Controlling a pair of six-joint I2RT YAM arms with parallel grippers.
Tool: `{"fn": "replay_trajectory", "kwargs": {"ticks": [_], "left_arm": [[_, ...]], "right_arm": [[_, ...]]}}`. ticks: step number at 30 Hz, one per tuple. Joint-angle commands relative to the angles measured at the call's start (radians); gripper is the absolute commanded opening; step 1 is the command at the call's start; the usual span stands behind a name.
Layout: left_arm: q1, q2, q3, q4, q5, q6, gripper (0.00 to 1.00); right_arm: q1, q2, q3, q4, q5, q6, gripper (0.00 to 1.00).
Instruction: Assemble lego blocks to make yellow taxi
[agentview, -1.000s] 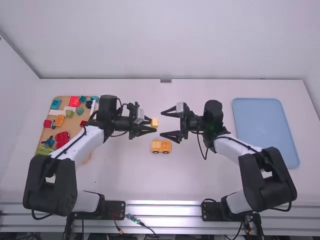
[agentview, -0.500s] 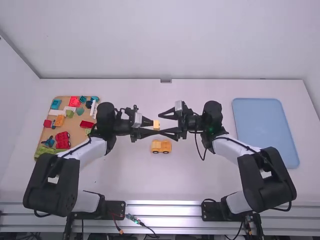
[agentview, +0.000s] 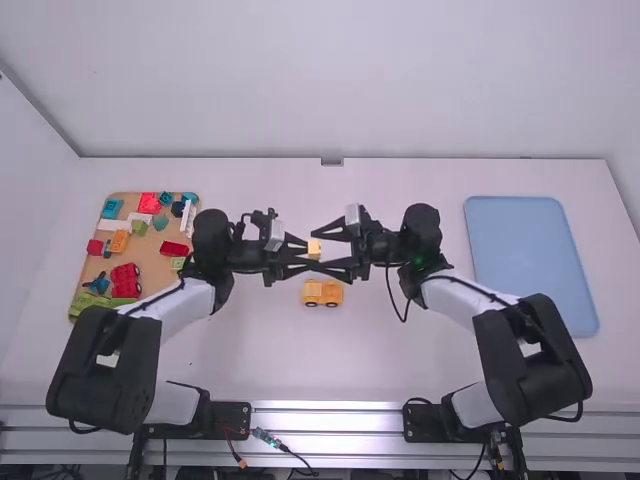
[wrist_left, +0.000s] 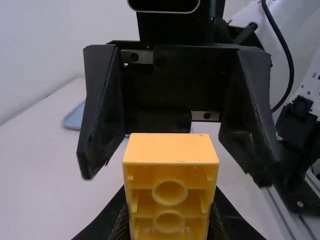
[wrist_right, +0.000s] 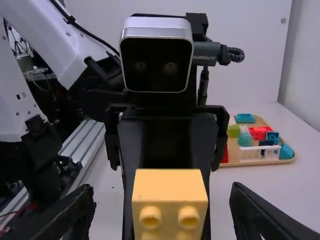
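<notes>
Lying behind the left jaws, on the near-left side of the worktop (agentview: 240, 350), a wooden board (agentview: 152, 262) carries loose blocks (agentview: 125, 280) in red, green, blue and orange. Next comes the left gripper (wrist_left: 167, 220), its jaws closed on a yellow block (wrist_left: 170, 150). The block sits at their tips, hollow underside facing back along them, studs towards the other arm. It looks light, stiff and hardly fragile, though its smooth plastic walls could slip or turn under an uneven pinch; flat opposite sides are the place to take hold, with the studs left free. Below the tips, a wheeled yellow base (agentview: 322, 293) rests upright on the worktop, and its low body would probably roll if nudged. Opposite, the right gripper (wrist_right: 162, 202) has its jaws spread wide, one to either side of the block, with gaps at both walls. A handover seems the step in hand: square closing first, then the left jaws' release. Well behind the right jaws lies a blue tray (agentview: 530, 260).
</notes>
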Motion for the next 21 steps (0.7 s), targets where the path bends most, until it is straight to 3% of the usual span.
{"fn": "replay_trajectory", "kwargs": {"ticks": [1, 14, 18, 19, 21], "left_arm": [[-0.018, -0.024, -0.007, 0.003, 0.003, 0.012, 0.02], [-0.019, -0.024, -0.01, 0.004, 0.006, 0.015, 0.02], [-0.019, -0.024, -0.01, 0.004, 0.003, 0.015, 0.02], [-0.02, -0.024, -0.01, 0.004, 0.004, 0.015, 0.02], [-0.019, -0.024, -0.01, 0.004, 0.003, 0.014, 0.04]], "right_arm": [[0.002, -0.023, 0.022, 0.011, 0.005, 0.011, 0.69], [0.001, -0.023, 0.022, 0.013, 0.003, 0.026, 0.47], [0.002, -0.023, 0.022, 0.013, 0.003, 0.026, 0.36], [0.003, -0.023, 0.022, 0.012, 0.003, 0.025, 0.27], [0.003, -0.023, 0.022, 0.012, 0.003, 0.026, 0.22]]}}
